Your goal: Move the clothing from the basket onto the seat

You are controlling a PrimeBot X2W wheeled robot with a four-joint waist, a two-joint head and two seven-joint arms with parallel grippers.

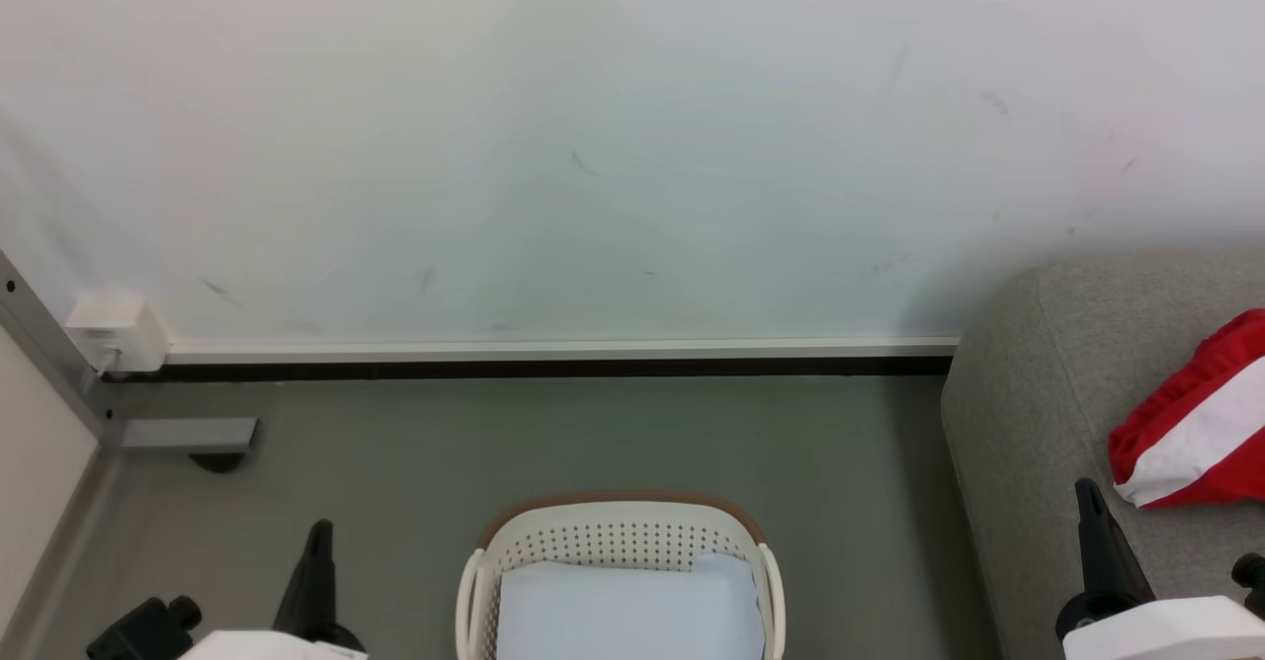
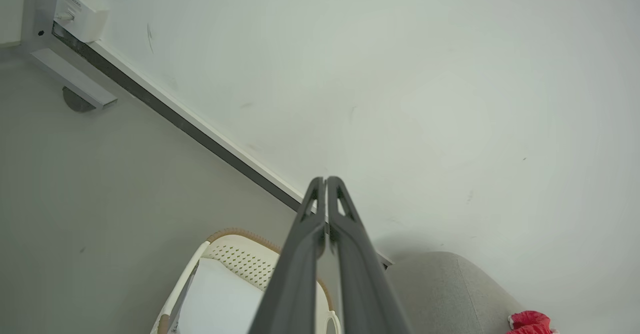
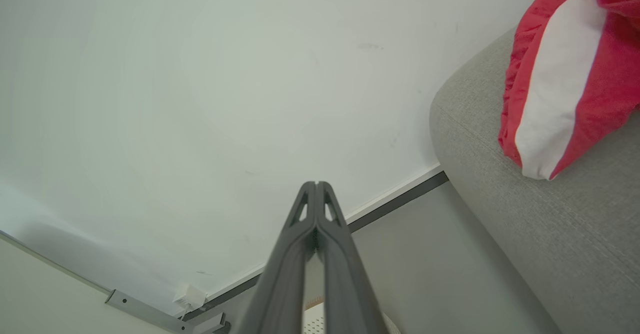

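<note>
1. The basket is standing on the floor. The part of it in the head view is showing a white sheet and no red fabric. Its near end is running off the frame, so I cannot tell what is lying there.
2. The clothing, red with a white band, is lying bunched on the seat, well to the right of the basket and clear of it.
3. The left gripper is hanging just left of the basket, its fingers pressed together on nothing.
4. The right gripper is hanging well right of the basket, showing against the seat and near the clothing but not touching it. Its fingers are likewise meeting tip to tip, empty.
5. Judgement: the transfer is looking complete or nearly so, with neither arm engaging any load.
6. Next move, as judged: the basket's hidden near end is needing a check. If a garment is lying there, a gripper should be parting its fingers, going down inside the rim, pinching the thin fabric without catching the sheet, then carrying it right of the basket onto the seat. If not, nothing further is called for.
</note>
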